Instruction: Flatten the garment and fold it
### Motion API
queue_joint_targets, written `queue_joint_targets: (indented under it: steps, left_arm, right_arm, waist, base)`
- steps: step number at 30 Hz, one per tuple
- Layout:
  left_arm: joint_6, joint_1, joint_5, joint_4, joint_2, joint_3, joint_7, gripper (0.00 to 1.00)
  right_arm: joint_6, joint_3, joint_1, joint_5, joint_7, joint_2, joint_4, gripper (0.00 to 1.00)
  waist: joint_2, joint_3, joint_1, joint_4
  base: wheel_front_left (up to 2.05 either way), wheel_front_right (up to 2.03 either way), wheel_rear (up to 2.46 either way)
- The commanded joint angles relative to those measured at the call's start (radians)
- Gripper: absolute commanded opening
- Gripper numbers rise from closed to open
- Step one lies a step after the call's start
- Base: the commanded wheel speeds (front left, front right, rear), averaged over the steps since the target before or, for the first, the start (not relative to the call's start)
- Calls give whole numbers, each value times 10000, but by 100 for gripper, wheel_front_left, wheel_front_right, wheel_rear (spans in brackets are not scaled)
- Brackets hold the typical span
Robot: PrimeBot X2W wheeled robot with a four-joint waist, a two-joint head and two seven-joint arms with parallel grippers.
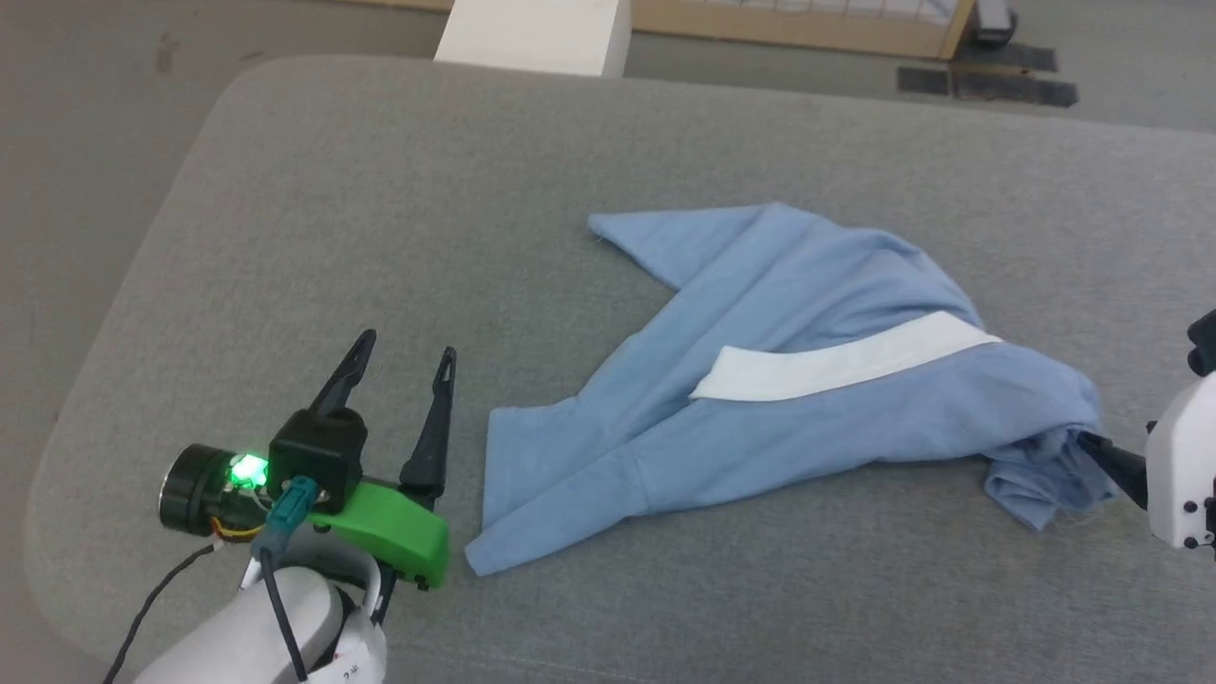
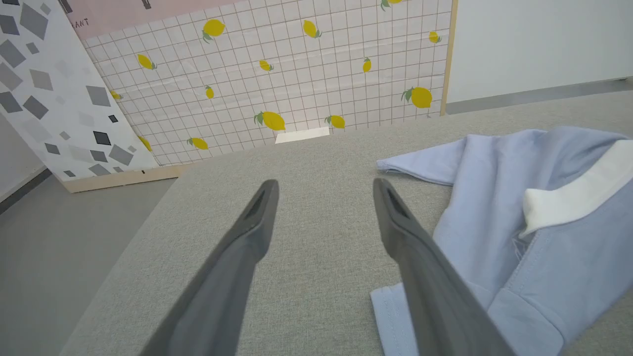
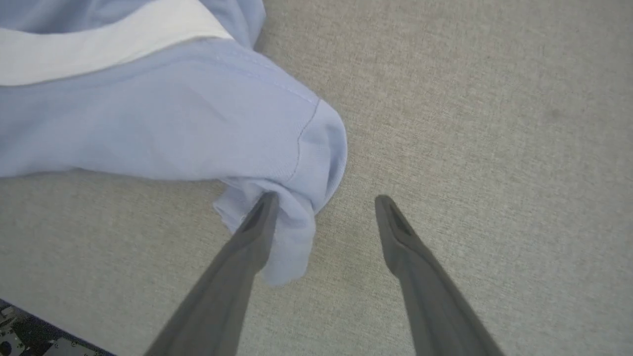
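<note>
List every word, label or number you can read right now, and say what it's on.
"ANT": the end of a word cut off at the edge, on the pink panel behind the table, in the left wrist view.
White tag on the left forearm: dark marks, too small to read.
Garment: no text showing.

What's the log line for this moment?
shirt: crumpled on table, unfolded | left gripper: open, empty, beside shirt | right gripper: open, at shirt's bunched end, nothing gripped
</note>
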Motion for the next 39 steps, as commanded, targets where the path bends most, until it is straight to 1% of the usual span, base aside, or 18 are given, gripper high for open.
queue_joint_targets:
  steps: [1,7,14,15,16,20,22,27,31,35,39]
  left_arm:
    - [-29,-215,128,-22,-62,3,5,100]
    - [-65,-473,199,-54,-174,-21,24,100]
    - [-73,-589,208,34,-300,-34,3,100]
    - [-79,-594,204,59,-317,-38,-4,100]
    - [-83,-598,198,83,-331,-39,-8,100]
    - [-94,-563,127,240,-404,-30,-31,100]
    - [-111,-522,86,315,-436,-44,-38,100]
    - [-131,-391,-74,451,-505,-25,-55,100]
    - [-94,-250,-174,473,-494,5,-65,100]
    - [-10,-119,-259,421,-470,53,-72,100]
    - [53,47,-334,302,-402,64,-58,100]
  right_arm:
    - [-13,221,-215,105,73,-113,171,100]
    - [-13,1212,-578,27,-101,-534,792,100]
    - [-13,2125,-717,15,-426,-702,1506,100]
    - [-13,2235,-719,52,-469,-728,1599,53]
    - [-13,2321,-736,67,-549,-764,1633,0]
    - [-13,2440,-1086,-167,-1421,-1172,1720,0]
    - [-13,2522,-1399,-396,-2011,-1486,1705,0]
    - [-13,2839,-2488,-1221,-3874,-2494,1688,0]
    - [-13,3065,-3009,-1923,-5182,-3003,1874,0]
    - [-13,3041,-2669,-2504,-6291,-3154,2139,0]
    - [-13,2655,-1521,-3023,-7087,-2805,2423,0]
  waist:
    - [-1,553,1,496]
    - [-1,1072,1,854]
    - [-1,1330,1,1065]
    - [-1,1321,1,1069]
    - [-1,1309,1,1065]
    - [-1,1061,1,946]
    - [-1,864,1,857]
    - [-1,319,1,590]
    - [-1,53,1,392]
    - [-1,-62,1,206]
    - [-1,-119,1,15]
  base:
    - [0,0,0]
    - [0,0,0]
    - [0,0,0]
    - [0,0,0]
    - [0,0,0]
    - [0,0,0]
    - [0,0,0]
    - [0,0,0]
    - [0,0,0]
    - [0,0,0]
    - [0,0,0]
